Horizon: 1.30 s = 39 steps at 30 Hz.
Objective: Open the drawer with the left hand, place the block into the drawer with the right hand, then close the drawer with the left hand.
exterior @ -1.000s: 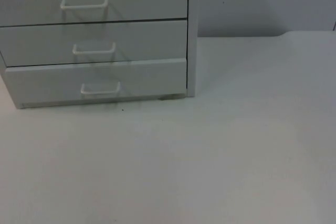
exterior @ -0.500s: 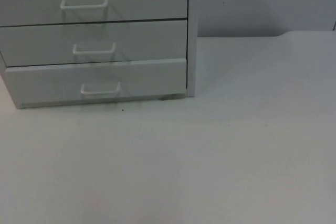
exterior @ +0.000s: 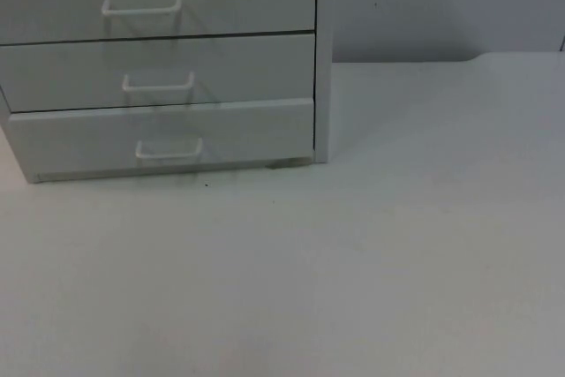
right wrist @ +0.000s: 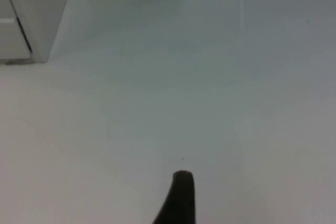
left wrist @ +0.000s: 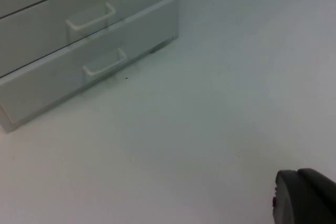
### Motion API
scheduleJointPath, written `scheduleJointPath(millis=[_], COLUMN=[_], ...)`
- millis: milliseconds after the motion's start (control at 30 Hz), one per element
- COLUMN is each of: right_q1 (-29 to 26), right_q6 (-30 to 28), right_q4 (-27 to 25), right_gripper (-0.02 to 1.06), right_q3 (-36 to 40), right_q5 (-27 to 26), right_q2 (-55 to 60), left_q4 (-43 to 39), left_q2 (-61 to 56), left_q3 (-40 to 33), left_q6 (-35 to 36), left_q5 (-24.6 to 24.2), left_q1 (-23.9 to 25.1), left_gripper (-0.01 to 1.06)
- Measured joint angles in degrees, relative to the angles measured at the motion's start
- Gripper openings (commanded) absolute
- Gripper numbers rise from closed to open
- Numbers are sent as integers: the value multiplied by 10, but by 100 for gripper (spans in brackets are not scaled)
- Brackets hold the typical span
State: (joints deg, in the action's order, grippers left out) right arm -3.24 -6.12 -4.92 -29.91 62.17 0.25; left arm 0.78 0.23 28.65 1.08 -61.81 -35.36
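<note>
White drawer unit (exterior: 163, 68) stands on bench (exterior: 353, 271), at least four drawers all shut. Lowest handle (exterior: 169, 149) thin, rigid loop: my hold point; drawer likely light, slides straight. My left claw (left wrist: 304, 200), right claw (right wrist: 181, 198) wait above bench; left pressed shut; right spread or pressed, cannot tell.

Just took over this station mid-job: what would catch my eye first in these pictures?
The white drawer unit at the table's far left, against the grey partition wall: at least four drawers, all shut, three with white handles in view, the bottom drawer nearest the table top. In the wrist views a black fingertip of the left tool and of the right tool stands over bare table, away from the unit.
</note>
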Motion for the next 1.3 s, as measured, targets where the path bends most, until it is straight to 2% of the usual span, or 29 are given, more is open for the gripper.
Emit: scheduleJointPath(millis=[233, 700, 867, 1167, 1233, 1300], right_q1=[0, 0, 0, 0, 0, 0], right_q6=[27, 34, 61, 66, 66, 66], right_q4=[25, 36, 69, 71, 71, 71], right_gripper=[72, 72, 72, 72, 73, 82], right_q3=[0, 0, 0, 0, 0, 0], right_q5=[0, 0, 0, 0, 0, 0], right_q2=[0, 0, 0, 0, 0, 0], left_q4=[0, 0, 0, 0, 0, 0], left_q2=[0, 0, 0, 0, 0, 0], left_q3=[0, 0, 0, 0, 0, 0], left_q6=[0, 0, 0, 0, 0, 0], left_q5=[0, 0, 0, 0, 0, 0], left_q1=[0, 0, 0, 0, 0, 0], left_gripper=[0, 0, 0, 0, 0, 4])
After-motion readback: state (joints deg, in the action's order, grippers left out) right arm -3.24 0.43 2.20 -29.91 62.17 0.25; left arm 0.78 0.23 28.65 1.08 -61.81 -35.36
